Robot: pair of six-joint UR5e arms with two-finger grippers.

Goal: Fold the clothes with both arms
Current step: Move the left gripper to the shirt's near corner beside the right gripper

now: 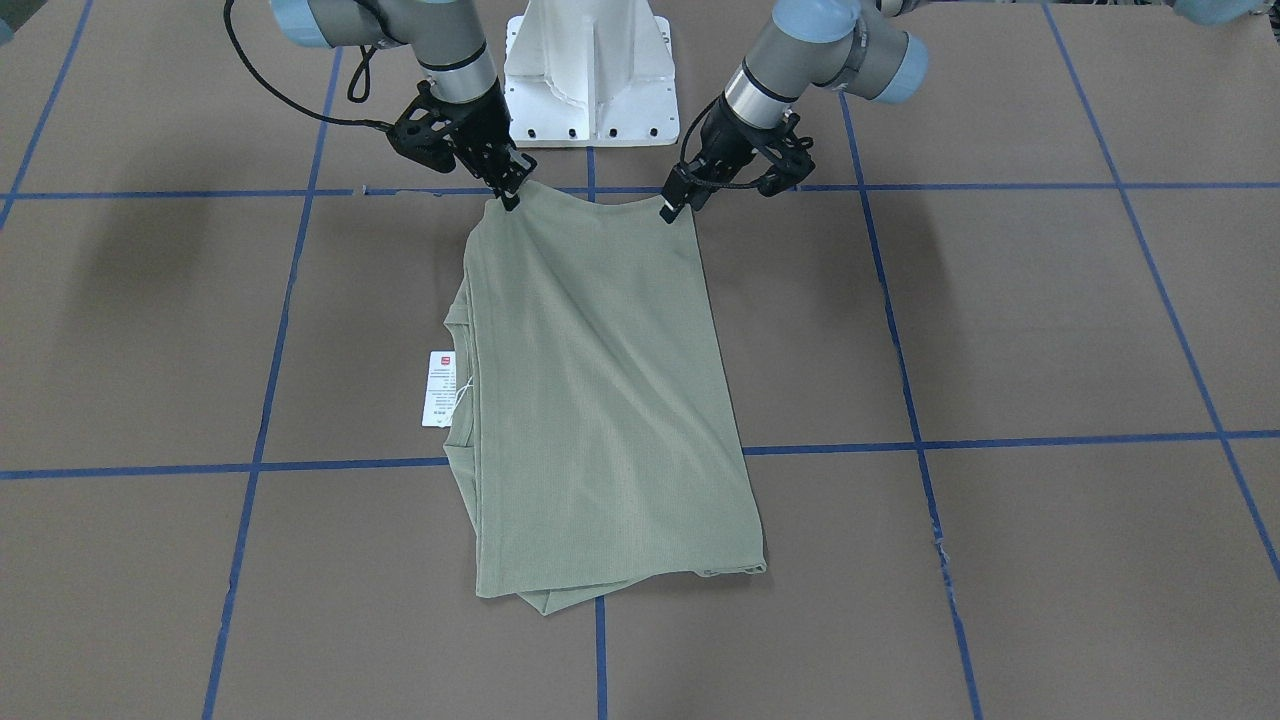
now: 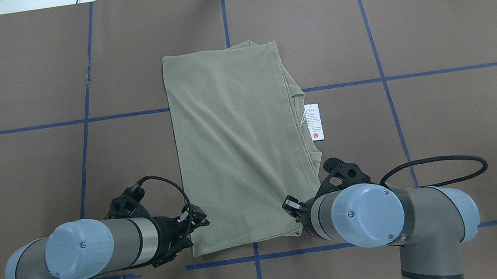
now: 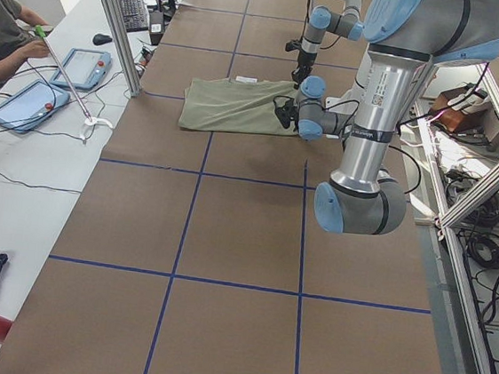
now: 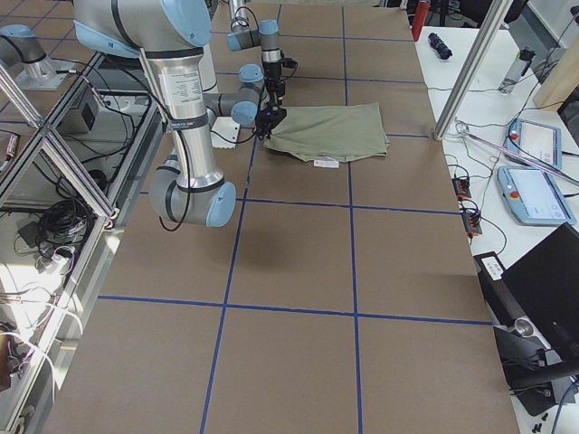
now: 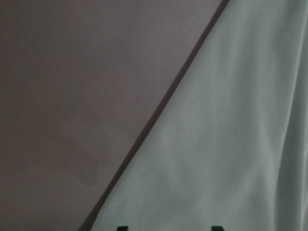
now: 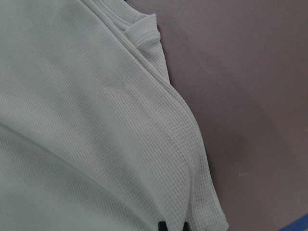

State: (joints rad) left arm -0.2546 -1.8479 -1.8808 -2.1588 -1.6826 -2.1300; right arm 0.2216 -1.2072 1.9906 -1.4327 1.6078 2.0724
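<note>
The olive-green shirt (image 1: pixel 600 400) (image 2: pixel 235 151) lies folded into a long rectangle mid-table, its white hang tag (image 1: pixel 440 388) (image 2: pixel 315 122) sticking out on the robot's right side. Both arms reach its robot-side end. My right gripper (image 1: pixel 510 195) (image 2: pixel 291 205) (image 6: pixel 173 225) is at the right corner; its fingertips stand close together on the hem, shut on the cloth. At the left corner, my left gripper (image 1: pixel 672 208) (image 2: pixel 198 222) (image 5: pixel 168 227) hangs low over the shirt (image 5: pixel 231 134), fingertips wide apart, open. The edge between the corners is slightly raised.
The white robot base (image 1: pixel 590 70) stands just behind the grippers. Blue tape lines (image 2: pixel 233 100) grid the brown table. At the far side, a bench holds tablets (image 3: pixel 26 101) with a person's arm (image 3: pixel 7 32) over it; a metal post (image 3: pixel 115 21) rises at that table edge.
</note>
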